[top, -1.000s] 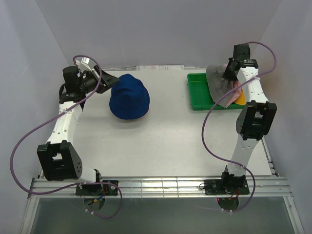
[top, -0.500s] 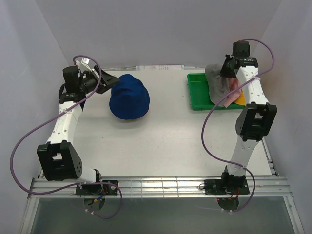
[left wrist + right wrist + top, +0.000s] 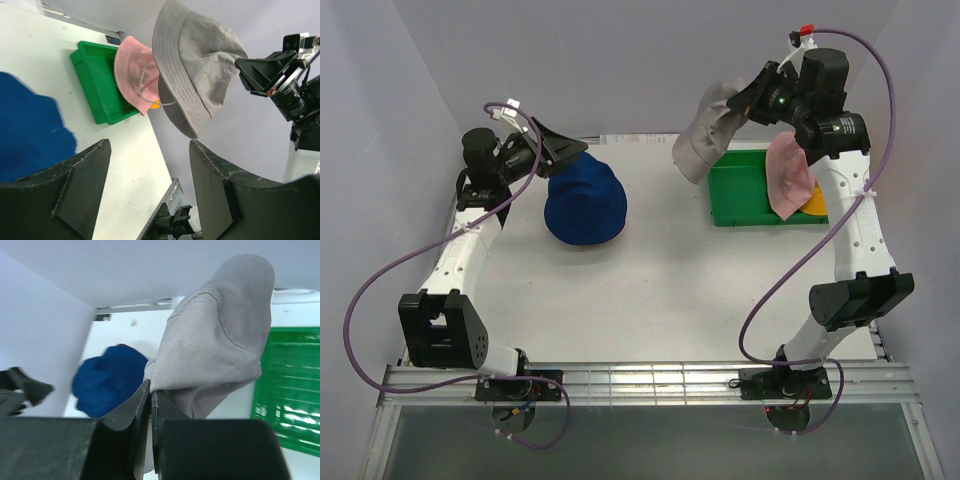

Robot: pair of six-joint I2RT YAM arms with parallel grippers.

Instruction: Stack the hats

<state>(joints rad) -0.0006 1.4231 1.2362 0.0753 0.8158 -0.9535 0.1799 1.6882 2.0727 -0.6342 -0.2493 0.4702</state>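
R gripper (image 3: 149, 386) fingers clamp grey hat (image 3: 705, 135); below them green tray (image 3: 735, 197) w/ orange hat (image 3: 814, 203); L gripper (image 3: 148, 145) fingers apart.

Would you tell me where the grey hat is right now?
Top view, a little right of centre: the grey hat hangs from the right gripper, near the green tray's left end.
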